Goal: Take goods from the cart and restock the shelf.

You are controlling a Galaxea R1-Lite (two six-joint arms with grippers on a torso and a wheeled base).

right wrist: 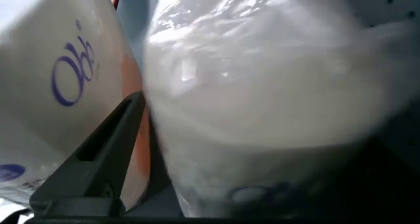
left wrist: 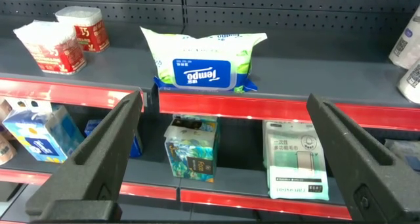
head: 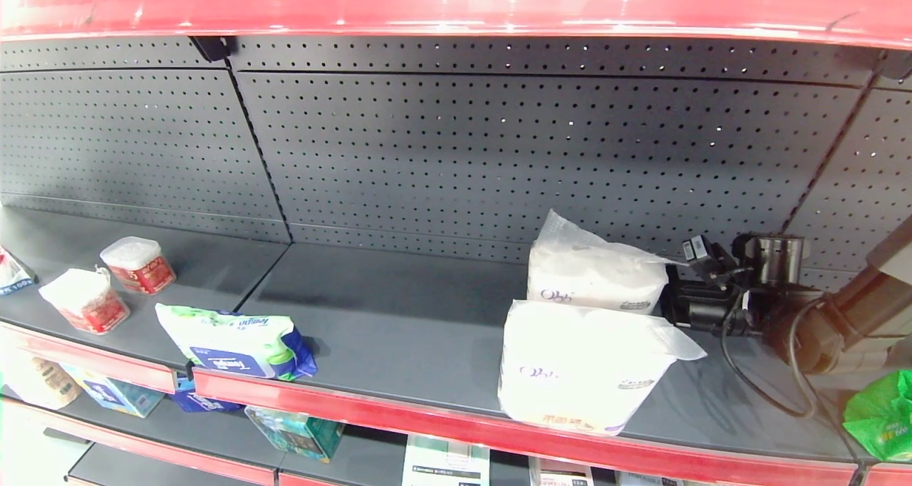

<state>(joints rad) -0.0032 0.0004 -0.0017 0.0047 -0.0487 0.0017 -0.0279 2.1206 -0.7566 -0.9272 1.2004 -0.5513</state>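
The right pincer [head: 673,297] rests on the grey shelf [head: 399,308] at the 3 o'clock side of the rear white plastic-wrapped tissue pack [head: 595,272]. It is wide open at that pack, though one finger is hidden behind the wrap. A second white tissue pack [head: 581,365] stands just at 6 o'clock of the first, by the red shelf lip [head: 427,411]. The left pincer [left wrist: 224,106] hangs open, fingers wide apart, facing a green-and-white wipes packet [left wrist: 200,60] that lies well apart, at 9 o'clock of the tissue packs.
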